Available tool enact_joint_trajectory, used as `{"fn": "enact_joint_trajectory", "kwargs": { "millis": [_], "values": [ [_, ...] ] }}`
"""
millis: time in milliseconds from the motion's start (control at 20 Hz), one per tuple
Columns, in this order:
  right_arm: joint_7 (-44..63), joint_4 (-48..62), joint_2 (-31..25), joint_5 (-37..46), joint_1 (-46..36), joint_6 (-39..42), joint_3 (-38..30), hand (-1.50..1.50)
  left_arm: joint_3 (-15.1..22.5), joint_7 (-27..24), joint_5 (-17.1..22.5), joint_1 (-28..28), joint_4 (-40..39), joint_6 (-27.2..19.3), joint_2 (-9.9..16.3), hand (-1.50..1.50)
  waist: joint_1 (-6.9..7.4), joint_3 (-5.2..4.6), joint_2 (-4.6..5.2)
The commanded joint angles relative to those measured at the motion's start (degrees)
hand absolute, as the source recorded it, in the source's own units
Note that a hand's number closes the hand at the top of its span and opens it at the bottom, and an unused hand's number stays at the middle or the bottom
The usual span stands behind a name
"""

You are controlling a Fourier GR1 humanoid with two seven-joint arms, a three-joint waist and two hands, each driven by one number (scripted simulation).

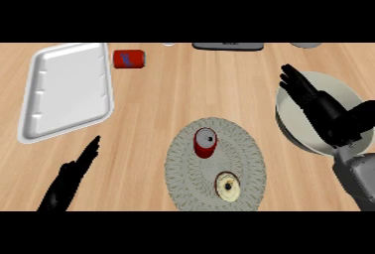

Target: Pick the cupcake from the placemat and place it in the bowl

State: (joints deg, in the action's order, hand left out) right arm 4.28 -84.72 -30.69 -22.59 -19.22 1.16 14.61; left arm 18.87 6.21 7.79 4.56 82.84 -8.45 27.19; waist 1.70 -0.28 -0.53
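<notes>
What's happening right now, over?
Both hands open: left hand low, right hand over the bowl. Cupcake untouched on placemat. Red can beside it.

My left hand is black all over, a slim dark shape whose long thin fingers taper to narrow tips, with no markings or seams that I can make out on it. My right hand is the same matt black, with blocky, segmented fingers and a thicker body toward the wrist. Behind that wrist my right forearm is a smooth light-grey shell with rounded edges and a darker grey band where it joins the hand.
</notes>
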Motion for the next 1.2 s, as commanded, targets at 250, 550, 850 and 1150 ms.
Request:
{"fn": "enact_joint_trajectory", "kwargs": {
  "millis": [250, 550, 850, 1150],
  "values": [
    [0.3, -16.0, -3.4, 17.5, 0.2, -21.5, -4.3, 1.50, -14.1, -4.3, 2.4, -7.0, 4.1, -8.6, 1.1, 0.00, -6.22, -0.14, -2.36],
    [15.8, -8.2, -6.8, 31.8, 17.4, -34.0, 1.0, -1.50, -15.5, -3.2, 3.6, -4.5, 4.5, -9.4, 1.2, 0.00, -10.80, -0.41, -2.59],
    [21.6, -17.8, -2.5, 46.9, 28.6, -44.1, 11.4, -1.50, -16.7, -2.9, 3.8, -4.5, 6.1, -10.1, 1.6, 0.00, -9.55, -0.35, -1.95],
    [35.8, -28.1, -0.1, 63.6, 36.6, -48.2, 14.6, -1.50, -17.4, -1.8, 5.6, -6.6, 6.7, -7.7, 2.4, 0.00, -7.30, -0.46, -0.60]
  ]
}}
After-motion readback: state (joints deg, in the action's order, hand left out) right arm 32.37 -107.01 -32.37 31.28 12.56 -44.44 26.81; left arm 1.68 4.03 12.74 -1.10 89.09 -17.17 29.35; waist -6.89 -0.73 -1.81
